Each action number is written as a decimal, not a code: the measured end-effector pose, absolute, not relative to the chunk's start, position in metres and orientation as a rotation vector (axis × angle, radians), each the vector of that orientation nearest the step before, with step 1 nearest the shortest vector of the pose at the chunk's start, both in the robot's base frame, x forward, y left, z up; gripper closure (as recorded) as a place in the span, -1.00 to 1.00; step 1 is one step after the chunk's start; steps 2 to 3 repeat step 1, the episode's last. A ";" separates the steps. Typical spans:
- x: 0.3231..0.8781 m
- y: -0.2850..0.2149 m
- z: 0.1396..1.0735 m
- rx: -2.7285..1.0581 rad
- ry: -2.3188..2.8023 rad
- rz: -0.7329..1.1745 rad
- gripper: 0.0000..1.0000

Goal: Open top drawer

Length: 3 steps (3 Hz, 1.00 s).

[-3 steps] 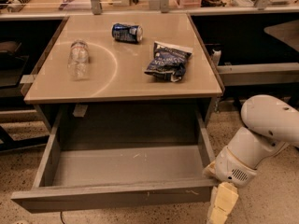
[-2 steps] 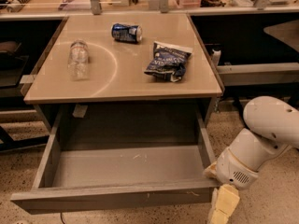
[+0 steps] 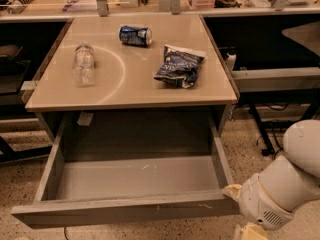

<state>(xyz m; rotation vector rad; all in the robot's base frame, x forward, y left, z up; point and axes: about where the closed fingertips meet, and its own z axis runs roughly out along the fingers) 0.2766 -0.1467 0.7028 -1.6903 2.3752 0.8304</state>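
Note:
The top drawer (image 3: 135, 176) stands pulled far out from under the beige table (image 3: 135, 91). Its grey box interior is open to view and holds nothing. Its front panel (image 3: 125, 211) runs along the bottom of the view, with small white scuffs on its top edge. My gripper (image 3: 248, 231) is at the bottom right, partly cut off by the frame edge, just past the drawer's front right corner. The white arm (image 3: 285, 189) rises behind it on the right.
On the table top lie a clear plastic bottle (image 3: 83, 64), a blue can (image 3: 135, 35) on its side and a dark chip bag (image 3: 180, 66). Dark desks and cables flank the table on both sides. The floor is speckled.
The arm and gripper have moved right a little, still by the drawer's front right corner. The drawer stays pulled out the same amount.

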 end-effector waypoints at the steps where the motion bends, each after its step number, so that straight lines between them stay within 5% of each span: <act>1: 0.277 -0.147 0.703 -1.690 2.375 0.830 -1.00; 3: 0.277 -0.147 0.703 -1.690 2.375 0.830 -1.00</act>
